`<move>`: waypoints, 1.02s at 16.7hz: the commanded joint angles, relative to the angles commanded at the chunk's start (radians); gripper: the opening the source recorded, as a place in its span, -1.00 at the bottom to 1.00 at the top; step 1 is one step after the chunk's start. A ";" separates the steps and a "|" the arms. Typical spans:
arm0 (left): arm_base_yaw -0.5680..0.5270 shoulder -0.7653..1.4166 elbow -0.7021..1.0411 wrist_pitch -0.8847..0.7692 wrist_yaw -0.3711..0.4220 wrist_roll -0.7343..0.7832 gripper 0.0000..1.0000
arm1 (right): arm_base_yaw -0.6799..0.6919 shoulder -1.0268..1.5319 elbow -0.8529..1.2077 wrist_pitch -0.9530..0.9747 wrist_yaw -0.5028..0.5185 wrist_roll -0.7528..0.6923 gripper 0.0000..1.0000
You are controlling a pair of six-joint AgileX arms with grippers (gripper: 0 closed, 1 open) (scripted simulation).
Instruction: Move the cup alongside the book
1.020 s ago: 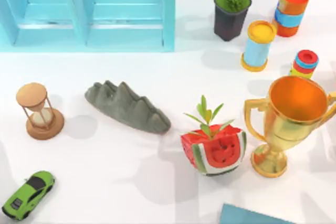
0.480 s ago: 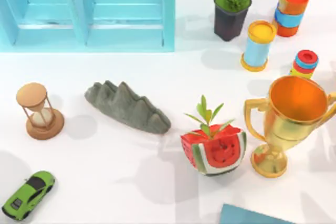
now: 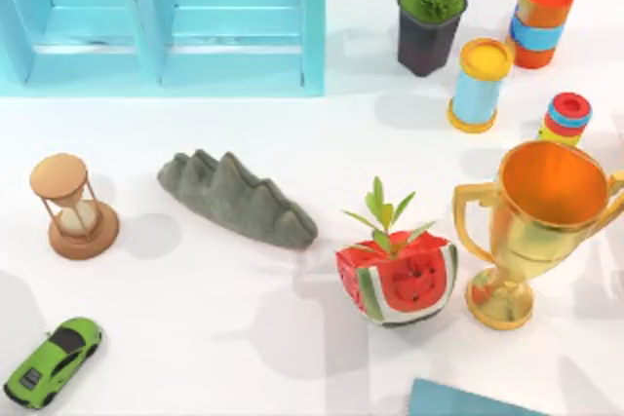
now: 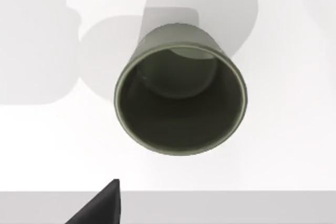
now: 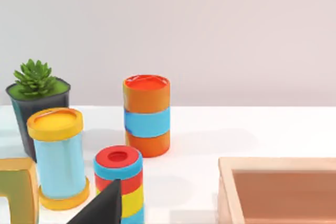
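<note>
An olive-green cup (image 4: 181, 103) stands upright on the white table, its open mouth facing the left wrist camera. A dark tip of my left gripper (image 4: 102, 208) shows at that view's border, below the cup and apart from it. A teal-blue corner of the book (image 3: 468, 401) lies at the front edge of the top view, right of centre. A dark tip of my right gripper (image 5: 105, 205) shows in the right wrist view, facing the coloured canisters at the back right.
A light-blue cabinet (image 3: 166, 21) fills the back left. On the table stand an hourglass (image 3: 70, 207), a grey rock ridge (image 3: 234, 199), a green toy car (image 3: 54, 360), a watermelon planter (image 3: 398, 275), a gold trophy (image 3: 541, 226), a potted succulent (image 3: 429, 21) and canisters (image 3: 478, 85). A wooden tray (image 5: 278, 190) sits right.
No object on the table has moved. A soft shadow has crept in at the table's left edge above the toy car.
</note>
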State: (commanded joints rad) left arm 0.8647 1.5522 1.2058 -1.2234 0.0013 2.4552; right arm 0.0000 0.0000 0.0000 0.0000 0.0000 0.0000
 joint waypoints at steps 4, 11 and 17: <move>-0.003 0.003 -0.016 0.017 0.000 -0.002 1.00 | 0.000 0.000 0.000 0.000 0.000 0.000 1.00; 0.002 0.086 -0.210 0.306 0.000 0.003 1.00 | 0.000 0.000 0.000 0.000 0.000 0.000 1.00; 0.004 0.122 -0.291 0.412 0.000 0.006 1.00 | 0.000 0.000 0.000 0.000 0.000 0.000 1.00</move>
State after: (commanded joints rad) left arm 0.8684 1.6739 0.9150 -0.8109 0.0014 2.4608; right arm 0.0000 0.0000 0.0000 0.0000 0.0000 0.0000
